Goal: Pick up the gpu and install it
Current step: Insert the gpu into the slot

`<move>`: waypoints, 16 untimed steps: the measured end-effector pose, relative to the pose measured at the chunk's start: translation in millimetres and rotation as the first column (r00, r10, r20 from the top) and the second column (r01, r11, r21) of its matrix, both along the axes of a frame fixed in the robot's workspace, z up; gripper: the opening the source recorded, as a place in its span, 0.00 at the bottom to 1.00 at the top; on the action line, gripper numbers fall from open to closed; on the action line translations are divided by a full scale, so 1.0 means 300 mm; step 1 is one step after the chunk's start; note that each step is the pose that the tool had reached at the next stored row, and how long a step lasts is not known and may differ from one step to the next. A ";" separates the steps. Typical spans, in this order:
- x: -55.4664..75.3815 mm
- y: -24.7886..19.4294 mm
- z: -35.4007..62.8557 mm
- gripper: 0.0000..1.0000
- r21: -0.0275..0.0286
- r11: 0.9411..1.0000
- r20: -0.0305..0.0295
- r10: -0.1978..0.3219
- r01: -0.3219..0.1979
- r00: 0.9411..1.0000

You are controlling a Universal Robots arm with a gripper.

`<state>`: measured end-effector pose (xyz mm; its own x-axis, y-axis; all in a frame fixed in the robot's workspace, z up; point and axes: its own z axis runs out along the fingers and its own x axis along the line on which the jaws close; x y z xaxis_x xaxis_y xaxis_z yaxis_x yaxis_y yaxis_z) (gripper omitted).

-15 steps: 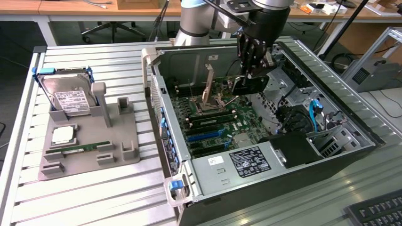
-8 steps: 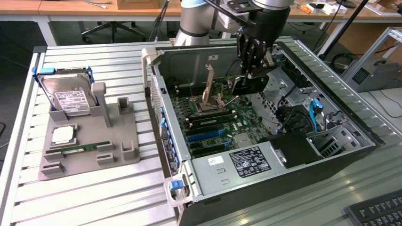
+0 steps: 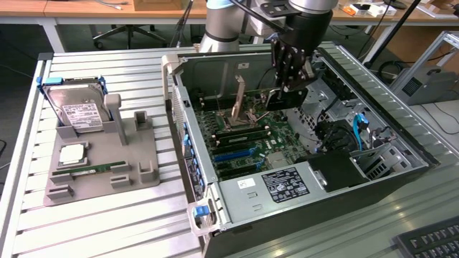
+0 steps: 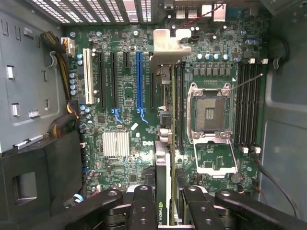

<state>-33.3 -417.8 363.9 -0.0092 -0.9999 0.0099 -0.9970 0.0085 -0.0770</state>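
Observation:
The gpu is a thin dark card seen edge-on, with its silver bracket at the far end. My gripper is shut on the card's near end, one finger on each face. In the exterior view the gripper reaches down into the open computer case, and the gpu hangs just above the motherboard, bracket toward the case's rear wall. The card sits over the board between the blue slot and the open CPU socket. Whether it touches a slot I cannot tell.
On the exterior view's left a grey fixture holds a silver hard drive, a CPU chip and a green memory stick. Case walls, a black duct and cables crowd the gripper. A keyboard lies at the near right.

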 end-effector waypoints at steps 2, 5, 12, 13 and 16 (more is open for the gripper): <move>0.000 -0.006 -0.002 0.27 0.000 1.000 0.000 0.000 0.000 1.000; 0.000 -0.015 -0.004 0.27 0.000 1.000 0.000 0.000 0.000 1.000; -0.013 -0.030 -0.015 0.27 0.000 1.000 0.000 0.000 0.000 1.000; -0.015 -0.031 -0.017 0.27 0.000 1.000 0.000 0.000 0.000 1.000; -0.018 -0.034 -0.021 0.27 0.000 1.000 0.000 0.000 0.000 1.000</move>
<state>-38.8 -427.9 357.7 -0.0092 -0.9999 0.0099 -0.9970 0.0084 -0.0770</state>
